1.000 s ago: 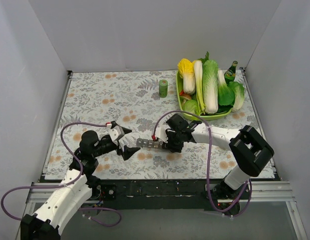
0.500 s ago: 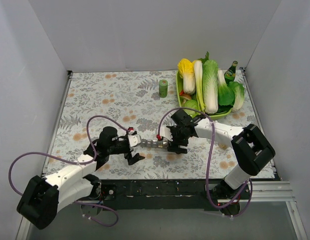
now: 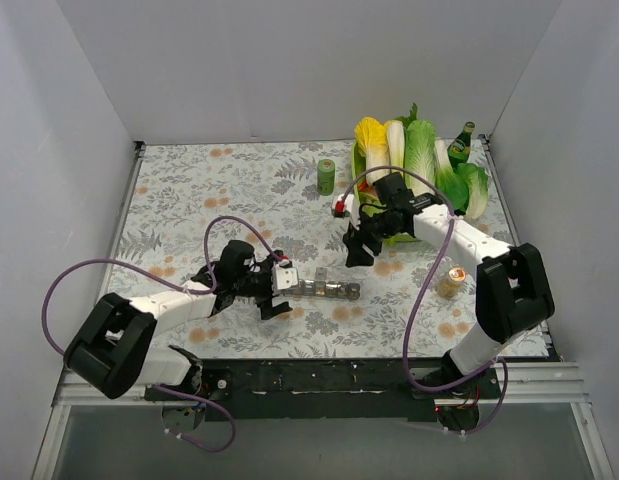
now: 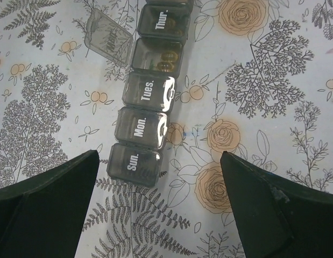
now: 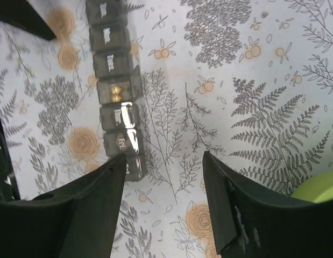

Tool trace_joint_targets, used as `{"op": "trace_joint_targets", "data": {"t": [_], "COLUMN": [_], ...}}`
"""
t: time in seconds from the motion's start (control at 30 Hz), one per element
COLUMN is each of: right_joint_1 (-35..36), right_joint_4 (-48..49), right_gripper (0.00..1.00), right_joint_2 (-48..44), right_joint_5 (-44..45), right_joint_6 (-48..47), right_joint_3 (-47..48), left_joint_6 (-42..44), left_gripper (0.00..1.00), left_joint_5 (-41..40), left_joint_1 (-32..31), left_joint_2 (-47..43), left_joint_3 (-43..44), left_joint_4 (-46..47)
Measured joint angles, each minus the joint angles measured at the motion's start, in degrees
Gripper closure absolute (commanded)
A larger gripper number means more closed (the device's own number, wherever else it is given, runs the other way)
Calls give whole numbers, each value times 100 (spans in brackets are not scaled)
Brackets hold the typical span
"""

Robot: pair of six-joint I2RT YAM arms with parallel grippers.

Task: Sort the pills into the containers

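Note:
The containers are one grey strip of joined lidded compartments (image 3: 324, 290) lying on the flowered cloth. The left wrist view shows its Sun., Mon. and Tues. boxes (image 4: 146, 123), then one box with its lid open and yellow pills (image 4: 165, 58) inside. My left gripper (image 3: 282, 294) is open at the strip's left end; the Sun. box lies between the fingertips (image 4: 48, 199), untouched. My right gripper (image 3: 357, 246) is open and empty, above and behind the strip's right end, which shows by its left finger (image 5: 85, 215). The open box with pills (image 5: 113, 93) shows there too.
A small green cylinder (image 3: 326, 176) stands at the back middle. A green tray (image 3: 429, 232) of cabbages and a green bottle (image 3: 461, 142) sits at the back right. A small amber bottle (image 3: 450, 283) stands right of the strip. White walls enclose the table.
My right gripper has left the strip's right end and moved up and back toward the tray. My left gripper has moved down at the strip's left end. The amber bottle is now uncovered.

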Motion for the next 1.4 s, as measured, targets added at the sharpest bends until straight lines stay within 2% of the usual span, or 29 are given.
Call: {"op": "trace_joint_targets", "data": {"t": [0.23,0.43,0.53,0.73,1.03,1.17,1.4], "right_joint_1": [-195,-162,-164,-162,-59,-2,157], "right_joint_4": [424,697,848,1029,1043,1040,1012], "right_gripper": [44,66,71,74,76,77,81], "right_joint_2": [463,920,1106,1342,1572,1611,1709], "right_joint_5": [-603,-588,-479,-299,-286,-291,-282], "right_joint_6": [1134,1982,2402,2872,3084,3108,3095], "right_joint_3": [144,240,326,487,693,721,728], "left_joint_6": [326,470,501,507,509,474,315], "left_gripper": [6,15,24,41,55,59,60], "left_joint_5": [-46,-50,-61,-149,-304,-352,-442], "left_joint_1": [-24,-85,-162,-247,-341,-352,-374], "left_joint_2": [531,990,1123,1296,1346,1421,1502], "left_joint_3": [219,457,568,682,769,892,1064], "left_joint_4": [90,122,164,275,164,42,-144]}}
